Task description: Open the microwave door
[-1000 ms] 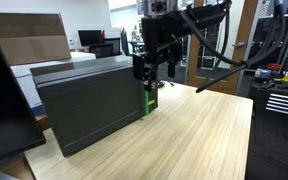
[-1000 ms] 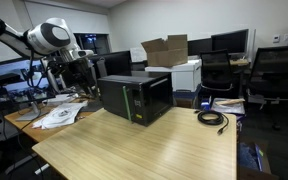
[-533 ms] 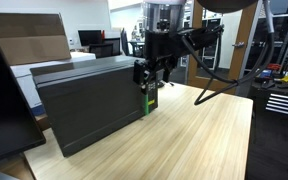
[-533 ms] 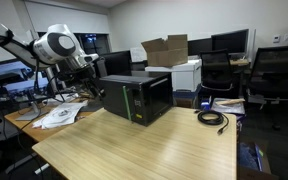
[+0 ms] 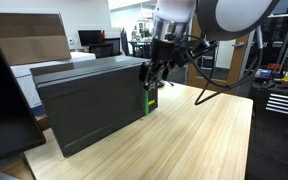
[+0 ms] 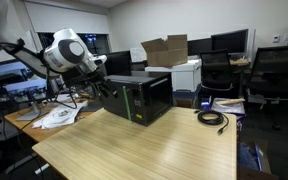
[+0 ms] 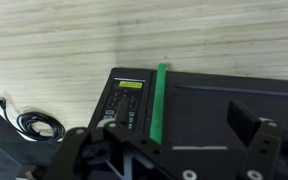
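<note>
While the end effector (image 5: 155, 72) hovers beside the green handle (image 5: 147, 100), the microwave door (image 5: 89, 108) sits shut. In an exterior view, the microwave (image 6: 136, 97) stands on the desk (image 6: 134, 145). Wrist view: jaws spread (nothing held), so straddle the handle squarely, then pull.

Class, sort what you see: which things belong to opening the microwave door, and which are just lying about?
For the job: microwave, microwave door, green handle, gripper.
Lying about: black cable, papers, cardboard box.
</note>
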